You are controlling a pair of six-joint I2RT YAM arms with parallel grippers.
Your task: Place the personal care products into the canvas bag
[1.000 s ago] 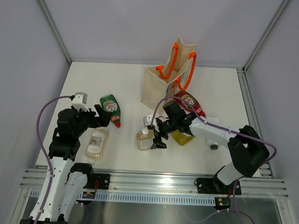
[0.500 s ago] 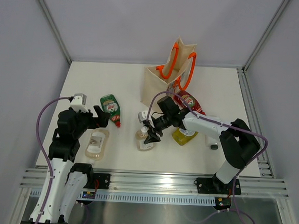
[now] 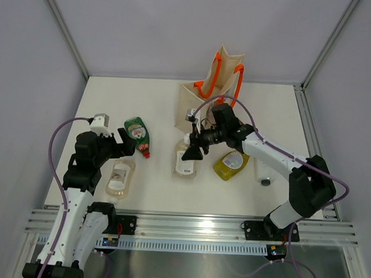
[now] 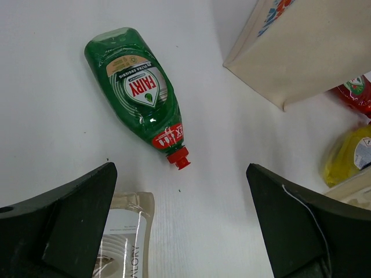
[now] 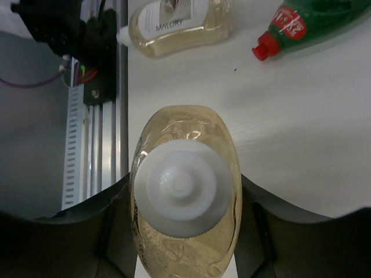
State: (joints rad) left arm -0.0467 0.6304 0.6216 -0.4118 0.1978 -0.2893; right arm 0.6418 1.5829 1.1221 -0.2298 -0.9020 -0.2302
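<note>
Right claw point(image 3: 190, 153) clamps amber bottle point(image 5: 184, 179); left claw point(image 4: 182, 215) gapes wide, empty. Risk: slick bottle slips out, or clips bag point(image 3: 196, 105) nr far edge of table point(image 3: 126, 93) & topples it.

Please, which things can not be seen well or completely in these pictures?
Red bottle: left wrist view, cut by the right edge; top view, hidden behind the right arm.
White bottle: top view, mostly under the right arm.
Canvas bag inside: top view, hidden by its walls.
</note>
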